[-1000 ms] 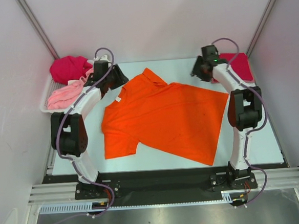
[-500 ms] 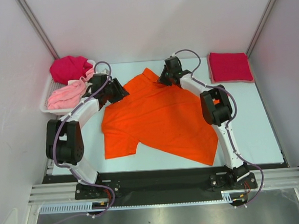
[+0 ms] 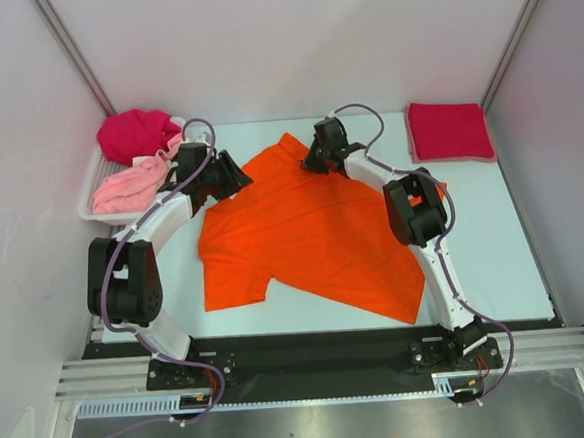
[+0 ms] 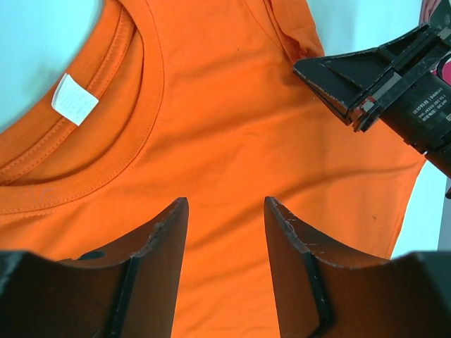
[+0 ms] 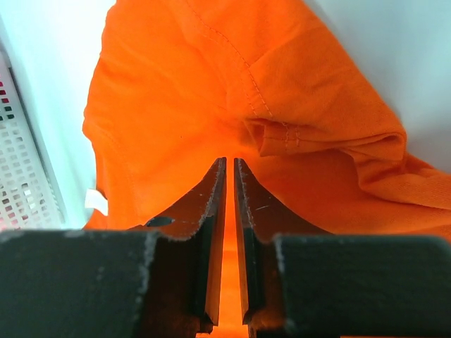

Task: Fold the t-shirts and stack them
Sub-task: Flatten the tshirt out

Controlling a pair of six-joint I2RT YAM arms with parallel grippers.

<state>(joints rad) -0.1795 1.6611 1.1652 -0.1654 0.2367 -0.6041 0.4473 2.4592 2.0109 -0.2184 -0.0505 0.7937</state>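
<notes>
The orange t-shirt (image 3: pixel 313 228) lies spread flat across the middle of the table, neck toward the left gripper. My left gripper (image 3: pixel 235 177) hovers over its collar end, open, with only cloth (image 4: pixel 211 141) showing between the fingertips (image 4: pixel 225 201). My right gripper (image 3: pixel 314 161) is down on the far sleeve and shoulder, its jaws drawn to a thin slit on the orange cloth (image 5: pixel 162 105) at the tips (image 5: pixel 230 160). A crimson t-shirt (image 3: pixel 449 131) lies folded at the back right. A magenta t-shirt (image 3: pixel 131 132) and a pale pink one (image 3: pixel 125 189) sit crumpled in the tray.
The white tray (image 3: pixel 88 198) stands at the back left against the wall; its mesh side (image 5: pixel 25 169) shows left of the right gripper. The right gripper's black fingers (image 4: pixel 352 105) appear at the upper right of the left wrist view. White walls enclose the table.
The right arm swung from beside the crimson shirt leftward to the orange shirt's far sleeve and its jaws closed. The left gripper shifted slightly and stayed open.
</notes>
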